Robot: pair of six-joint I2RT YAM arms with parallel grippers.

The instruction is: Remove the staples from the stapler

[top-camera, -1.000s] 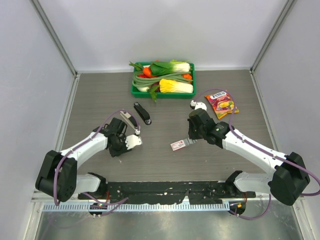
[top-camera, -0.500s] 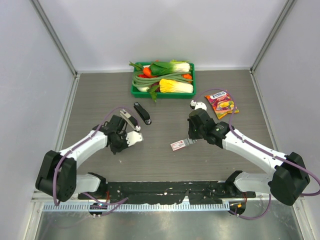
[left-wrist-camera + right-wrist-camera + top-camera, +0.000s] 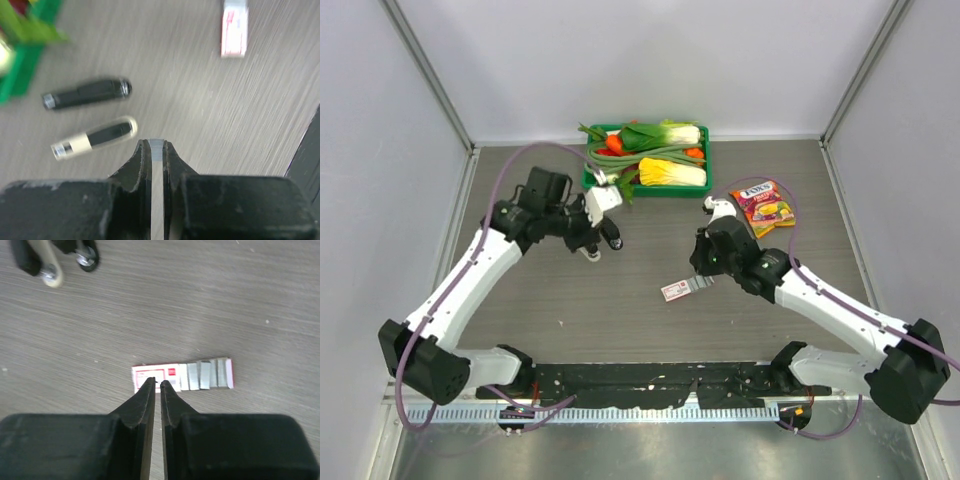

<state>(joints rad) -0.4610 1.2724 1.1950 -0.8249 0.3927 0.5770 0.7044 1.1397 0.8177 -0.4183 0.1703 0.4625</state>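
Observation:
The stapler point(image 3: 95, 137), white and grey with a dark middle, lies on the wooden table just ahead of my left gripper point(image 3: 156, 145). That gripper hovers above the table, shut on a thin grey strip of staples point(image 3: 156, 148) that pokes out at the fingertips. From above, the left gripper point(image 3: 588, 240) covers most of the stapler. My right gripper point(image 3: 160, 382) hangs over the pink-and-white box point(image 3: 156, 377), its jaws a narrow slit apart with nothing between them. Several grey staple strips point(image 3: 202, 375) lie in the box's pulled-out tray.
A black stapler point(image 3: 85, 93) lies beside the white one, just right of the left gripper point(image 3: 611, 238). The pink-and-white box point(image 3: 675, 291) sits mid-table. A green tray point(image 3: 590, 185) of vegetables stands at the back, and a snack packet point(image 3: 763, 207) lies at the right.
My left arm has swung away from me and risen, from the near left to beside the black stapler, and its jaws have closed. The right jaws have parted slightly.

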